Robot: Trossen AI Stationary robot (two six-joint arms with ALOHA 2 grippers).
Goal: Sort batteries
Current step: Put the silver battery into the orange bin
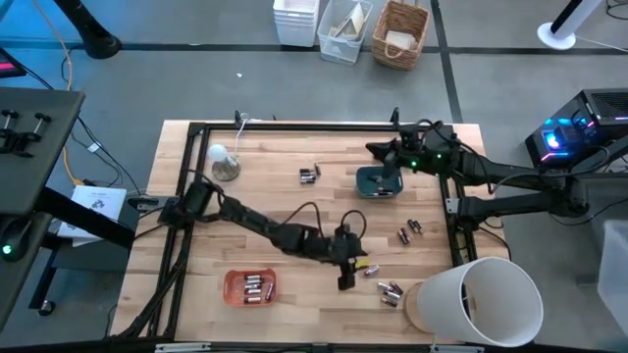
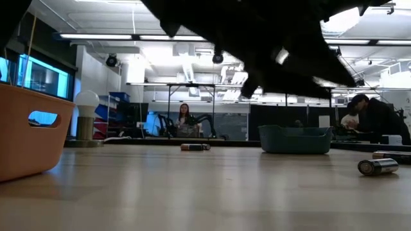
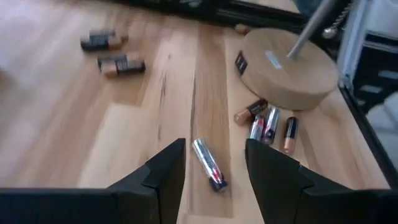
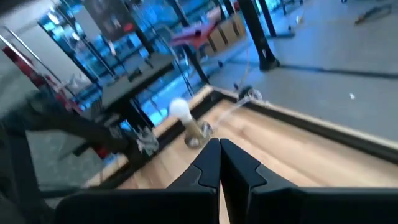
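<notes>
Several batteries lie scattered over the wooden surface (image 1: 294,211), and they should all handle alike: small, rigid metal cylinders, dense for their size, smooth-skinned and quick to roll. The safest hold is likely across the middle of the barrel, pinching square to its length so it cannot squirt out endways.

Starting at the high view's nine o'clock side, an orange tray (image 1: 248,286) at about seven o'clock already holds a few cells (image 1: 257,288). Up near eleven o'clock stands a small lamp with a white bulb (image 1: 223,160). A dark group of batteries (image 1: 310,175) rests at roughly twelve.

The left gripper (image 1: 345,267) reaches past the middle of the surface, its fingers (image 3: 163,180) partly open and holding nothing. In the left wrist view one silvery battery with a red band (image 3: 209,163) lies flat in the gap between them, slanted somewhat across the opening and touching neither finger; whether the tips are down at its level I cannot tell. It would probably need a slight wrist turn to meet it squarely.

Further toward three o'clock sit a loose cluster of cells (image 3: 268,122) beside a round wooden base, and a pair (image 1: 409,231). The right gripper (image 4: 219,160) waits above a dark teal bin (image 1: 380,182) at about one o'clock, fingers pressed together, empty. A large white tube (image 1: 478,300) lies at five o'clock.
</notes>
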